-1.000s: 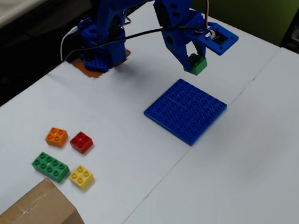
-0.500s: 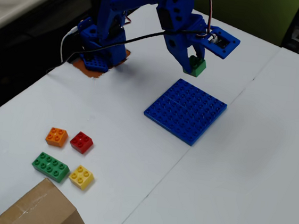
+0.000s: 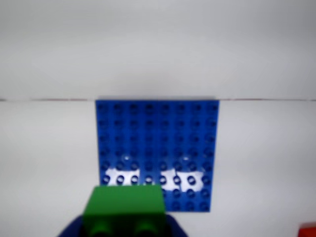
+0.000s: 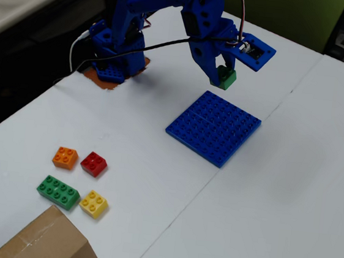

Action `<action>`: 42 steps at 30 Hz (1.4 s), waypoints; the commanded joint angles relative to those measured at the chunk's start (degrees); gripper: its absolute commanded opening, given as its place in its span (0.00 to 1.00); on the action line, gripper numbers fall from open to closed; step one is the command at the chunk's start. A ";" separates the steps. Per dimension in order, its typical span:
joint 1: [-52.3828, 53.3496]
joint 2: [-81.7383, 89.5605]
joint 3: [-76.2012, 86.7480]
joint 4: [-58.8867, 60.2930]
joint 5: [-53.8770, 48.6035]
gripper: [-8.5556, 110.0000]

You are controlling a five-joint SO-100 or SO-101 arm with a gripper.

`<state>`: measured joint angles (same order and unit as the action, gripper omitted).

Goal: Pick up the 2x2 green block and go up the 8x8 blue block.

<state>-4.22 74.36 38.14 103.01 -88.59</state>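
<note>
Fixed view: the blue arm's jaws (image 4: 224,73) are closed on the green block (image 4: 226,78) and hold it in the air, clear of the white bench (image 4: 288,197). The block is square, with no long axis, and hangs tilted. It is above the bench just beyond the far edge of the blue plate (image 4: 214,127). The plate lies flat on the bench, studs up, its sides running diagonally across this view.

Wrist view: the green block (image 3: 124,207) fills the lower middle, gripped between blue jaw parts, with two round studs showing along its lower edge. The blue plate (image 3: 157,143) lies ahead of it, its sides square to the frame.

Fixed view, lower left: an orange brick (image 4: 65,157), a red brick (image 4: 94,164), a long green brick (image 4: 58,192) and a yellow brick (image 4: 94,204) sit close together, well apart from the plate. A cardboard box (image 4: 46,242) stands at the bottom edge.
</note>
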 commanded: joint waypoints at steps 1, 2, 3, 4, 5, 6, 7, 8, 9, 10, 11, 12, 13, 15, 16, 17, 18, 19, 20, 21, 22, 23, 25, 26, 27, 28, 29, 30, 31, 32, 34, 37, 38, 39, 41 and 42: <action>0.88 1.76 -0.18 2.20 0.18 0.13; 0.97 1.85 -0.18 2.20 0.18 0.13; 1.14 1.85 -0.18 2.20 0.18 0.13; 1.23 1.93 -0.18 2.20 0.18 0.13; 1.41 1.93 -0.18 2.20 0.35 0.13; 1.49 1.93 -0.18 2.20 0.35 0.13; 1.58 1.93 -0.18 2.20 0.35 0.13; 1.67 1.93 -0.18 2.29 0.35 0.13; 1.67 1.93 -0.18 2.29 0.53 0.13; 1.76 1.93 -0.18 2.29 0.62 0.13; 1.76 1.93 -0.18 2.29 0.62 0.13; 1.85 1.93 -0.18 2.29 0.62 0.13; 1.93 1.93 -0.18 2.29 0.62 0.13; 2.02 1.93 -0.18 2.29 0.62 0.13; 2.02 1.93 -0.18 2.29 0.62 0.13; 2.11 1.93 -0.18 2.29 0.62 0.13; 2.11 1.93 -0.18 2.29 0.53 0.13; 2.20 1.93 -0.18 2.29 0.53 0.13; 2.20 1.93 -0.18 2.29 0.44 0.13; 2.29 2.02 -0.18 2.29 0.26 0.13; 2.29 2.02 -0.18 2.29 0.18 0.13; 2.37 2.02 -0.18 2.29 0.09 0.13; 2.55 2.02 -0.18 2.29 0.00 0.13; 2.55 2.02 -0.18 2.29 0.00 0.13; 2.55 2.02 -0.18 2.29 -0.09 0.13; 2.64 2.02 -0.18 2.29 -0.18 0.13; 2.64 2.11 -0.18 2.29 -0.18 0.13; 2.72 2.11 -0.18 2.29 -0.18 0.13; 2.81 2.11 -0.18 2.29 -0.26 0.13; 2.99 2.11 -0.18 2.29 -0.35 0.13; 3.34 2.11 -0.18 2.29 -0.44 0.13; 4.13 2.29 -0.18 2.29 -1.05 0.13; 4.22 2.29 -0.18 2.29 -1.14 0.13; 4.31 2.29 -0.18 2.29 -1.14 0.13; 4.22 2.29 -0.18 2.29 -1.14 0.13; 4.22 2.29 -0.18 2.29 -1.14 0.13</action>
<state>-0.26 74.36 38.14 103.10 -89.47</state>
